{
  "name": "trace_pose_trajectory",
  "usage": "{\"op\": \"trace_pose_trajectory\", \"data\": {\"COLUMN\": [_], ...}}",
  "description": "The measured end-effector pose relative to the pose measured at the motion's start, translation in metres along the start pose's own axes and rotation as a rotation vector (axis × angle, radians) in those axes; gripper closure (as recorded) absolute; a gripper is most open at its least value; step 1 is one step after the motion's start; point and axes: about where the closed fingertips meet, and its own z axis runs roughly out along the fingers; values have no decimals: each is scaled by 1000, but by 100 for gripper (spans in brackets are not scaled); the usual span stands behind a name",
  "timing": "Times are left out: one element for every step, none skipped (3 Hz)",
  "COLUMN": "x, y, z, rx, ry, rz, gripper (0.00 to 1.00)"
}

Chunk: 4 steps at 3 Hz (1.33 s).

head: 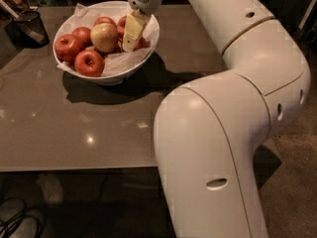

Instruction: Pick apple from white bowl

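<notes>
White bowl (130, 69): paper-lined, on the far left of the grey table (74, 128).
Gripper (130, 39): reaching down into the bowl's right side, next to a yellowish apple (105, 37). I cannot tell how wide it is or whether it holds anything.
Apple (142, 42): red, in the bowl, against the gripper and partly hidden.

A wide table (74, 128) with a smooth grey-brown top fills the left and middle of the view. Its glossy surface catches a few small glints of light (89, 139). A black mesh cup (27, 26) stands at its far left corner. Below the near edge the floor (292, 192) lies in deep shade (some curved shapes (15, 224) there are too dim to name), while at right it shows brownish and lighter. The gripper (130, 42) hangs over the table's far end.
</notes>
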Motion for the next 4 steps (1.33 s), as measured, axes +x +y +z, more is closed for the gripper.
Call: {"op": "trace_pose_trajectory", "data": {"x": [1,4,4,5], "y": [0,0,2,3], "z": [4,9,16,23], "rx": [-12,-26,-47,-64], "ry": [0,0,4,9], "rz": [8,18,20,23], "gripper": [26,26,26,26]}}
